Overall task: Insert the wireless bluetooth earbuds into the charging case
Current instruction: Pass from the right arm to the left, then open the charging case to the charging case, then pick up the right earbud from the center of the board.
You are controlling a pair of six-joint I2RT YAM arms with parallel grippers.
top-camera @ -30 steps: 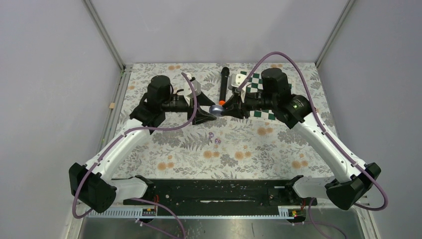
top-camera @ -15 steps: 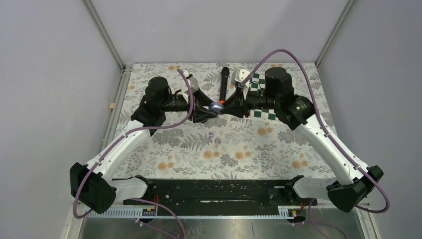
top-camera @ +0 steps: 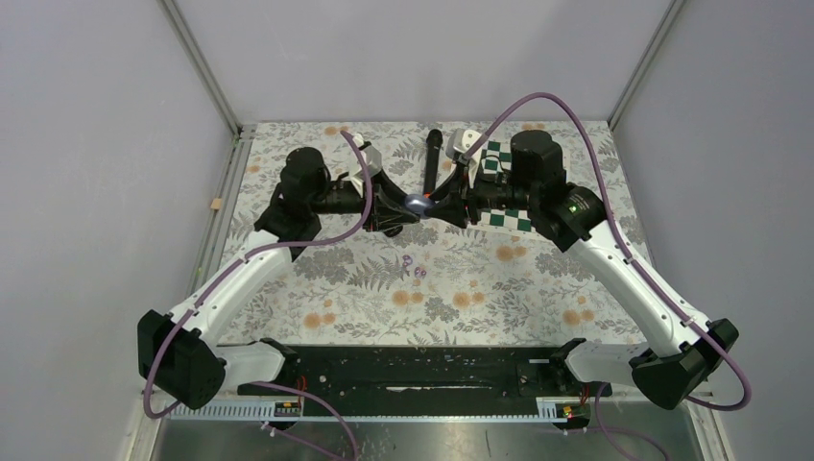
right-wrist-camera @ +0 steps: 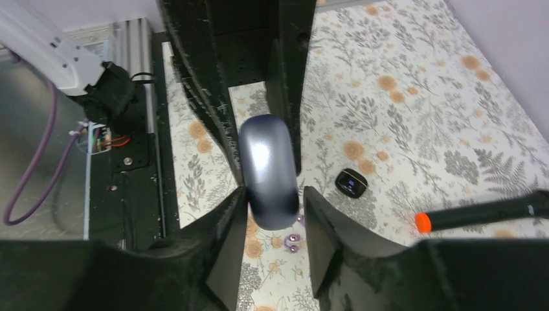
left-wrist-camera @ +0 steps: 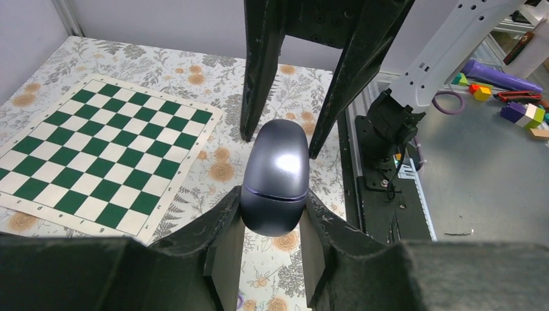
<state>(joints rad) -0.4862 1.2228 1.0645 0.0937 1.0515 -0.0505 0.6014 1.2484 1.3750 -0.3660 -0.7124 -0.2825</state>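
Earbuds (top-camera: 418, 272), two lilac ones, are lying loose on the surface (top-camera: 499, 288) while the right tool is open around one end and the left tool (left-wrist-camera: 272, 197) is pinching the other end of the single closed grey charging case (left-wrist-camera: 275, 168), holding it aloft near one black microphone (top-camera: 432, 158).

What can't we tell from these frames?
- Case, top view: mostly covered by left end effector and right end effector; only its grey middle shows.
- Case interior: lid looks shut, so no view shows it.
- Buds: right wrist, partly behind case; top view, too small.
- Mic: right wrist, cut off by right edge.
- Black case: partly hidden by left end effector in top view.
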